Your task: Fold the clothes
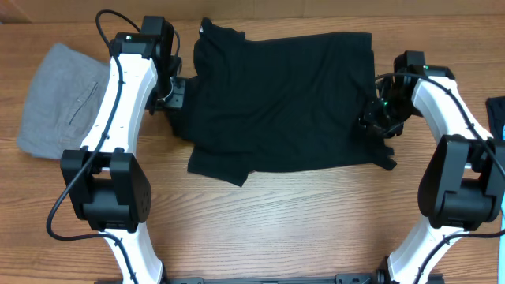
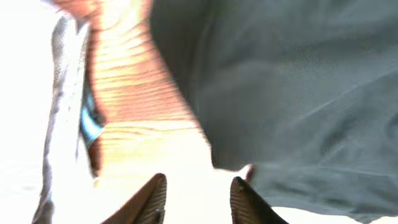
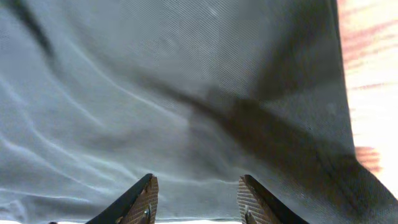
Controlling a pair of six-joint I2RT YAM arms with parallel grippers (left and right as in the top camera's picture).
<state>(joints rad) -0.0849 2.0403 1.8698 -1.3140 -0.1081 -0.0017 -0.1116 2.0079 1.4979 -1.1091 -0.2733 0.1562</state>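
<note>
The clothes [image 1: 284,99] are a black garment lying flat across the middle of the table, its edges uneven at the front left. At the garment's left edge is my left gripper [image 1: 175,93]. In the left wrist view, the left gripper [image 2: 198,200] is open with only bright tabletop between its fingers, and the black fabric [image 2: 298,93] lies just beyond and to the right. Over the garment's right edge is my right gripper [image 1: 377,118]. In the right wrist view, the right gripper [image 3: 198,200] is open and black fabric [image 3: 186,93] fills the view under it.
Light grey folded trousers [image 1: 59,99] lie at the table's left end, beside the left arm. Something blue [image 1: 495,114] shows at the right edge. Bare wooden tabletop [image 1: 276,229] lies in front of the garment, between the two arm bases.
</note>
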